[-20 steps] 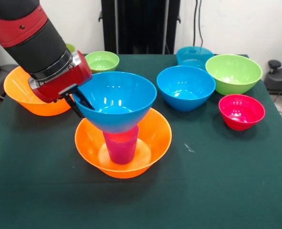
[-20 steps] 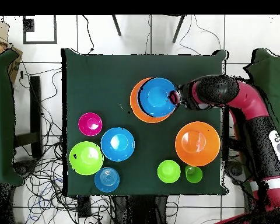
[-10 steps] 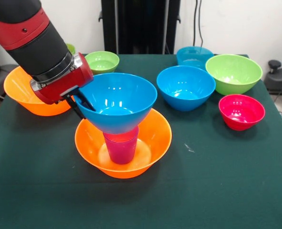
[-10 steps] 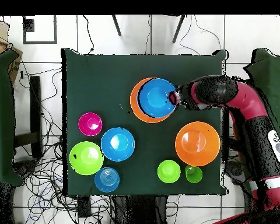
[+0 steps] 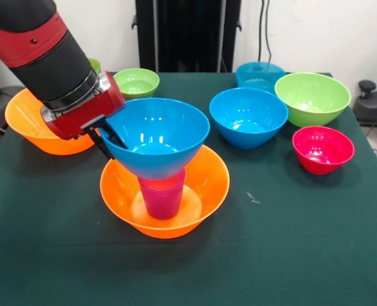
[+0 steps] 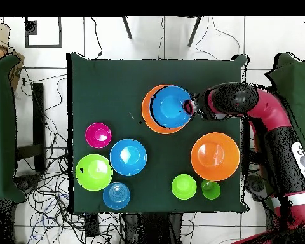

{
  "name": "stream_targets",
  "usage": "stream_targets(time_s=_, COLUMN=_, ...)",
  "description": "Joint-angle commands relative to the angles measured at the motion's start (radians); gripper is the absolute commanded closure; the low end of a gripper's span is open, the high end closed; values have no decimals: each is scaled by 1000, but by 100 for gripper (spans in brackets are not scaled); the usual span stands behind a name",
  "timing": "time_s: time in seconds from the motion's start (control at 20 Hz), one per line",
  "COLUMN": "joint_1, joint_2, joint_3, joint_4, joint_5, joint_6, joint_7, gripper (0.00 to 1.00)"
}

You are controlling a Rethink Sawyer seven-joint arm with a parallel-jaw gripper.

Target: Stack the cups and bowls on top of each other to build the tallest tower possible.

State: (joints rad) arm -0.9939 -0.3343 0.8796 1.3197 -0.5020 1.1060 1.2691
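The tower is located on the tabletop, near its middle. An orange bowl forms the base; the purple-magenta cup stands upright inside it, and a blue bowl is held just above the cup's mouth. The pincer is closed on the blue bowl's rim at the side facing the second orange bowl. The bowl's axis appears near vertical, in line with the cup. Lowering the bowl onto the cup, then release, is judged the next step, with withdrawal directed away from the rim, since sideways drag could tip the bowl.
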Motion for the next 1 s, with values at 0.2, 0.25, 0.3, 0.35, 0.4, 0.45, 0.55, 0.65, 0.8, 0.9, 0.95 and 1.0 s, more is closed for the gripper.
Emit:
stream_targets(time_s=0.2, joint_1=30, joint_2=35, joint_3=-33, joint_4=18, joint_5=-89, joint_6=-48, joint_7=-227, gripper=100)
stream_targets(time_s=0.25, joint_1=32, joint_2=36, joint_3=-32, joint_4=15, joint_5=-89, joint_6=-47, joint_7=-226, gripper=100)
stream_targets(time_s=0.3, joint_1=32, joint_2=38, joint_3=-33, joint_4=14, joint_5=-92, joint_6=-47, joint_7=-227, gripper=100)
stream_targets(time_s=0.35, joint_1=32, joint_2=40, joint_3=-33, joint_4=13, joint_5=-95, joint_6=-48, joint_7=-228, gripper=100)
stream_targets(time_s=0.4, joint_1=32, joint_2=42, joint_3=-34, joint_4=13, joint_5=-97, joint_6=-50, joint_7=-228, gripper=100)
stream_targets(time_s=0.45, joint_1=31, joint_2=43, joint_3=-33, joint_4=13, joint_5=-97, joint_6=-52, joint_7=-228, gripper=100)
stream_targets(time_s=0.55, joint_1=29, joint_2=44, joint_3=-33, joint_4=10, joint_5=-99, joint_6=-49, joint_7=-231, gripper=100)
stream_targets(time_s=0.65, joint_1=30, joint_2=47, joint_3=-33, joint_4=8, joint_5=-102, joint_6=-50, joint_7=-233, gripper=100)
stream_targets(time_s=0.8, joint_1=31, joint_2=48, joint_3=-32, joint_4=10, joint_5=-110, joint_6=-54, joint_7=-229, gripper=100)
stream_targets(time_s=0.9, joint_1=29, joint_2=48, joint_3=-29, joint_4=12, joint_5=-112, joint_6=-55, joint_7=-227, gripper=100)
stream_targets(time_s=0.95, joint_1=27, joint_2=49, joint_3=-28, joint_4=13, joint_5=-114, joint_6=-55, joint_7=-227, gripper=100)
stream_targets(time_s=1.0, joint_1=26, joint_2=52, joint_3=-27, joint_4=13, joint_5=-118, joint_6=-58, joint_7=-225, gripper=100)
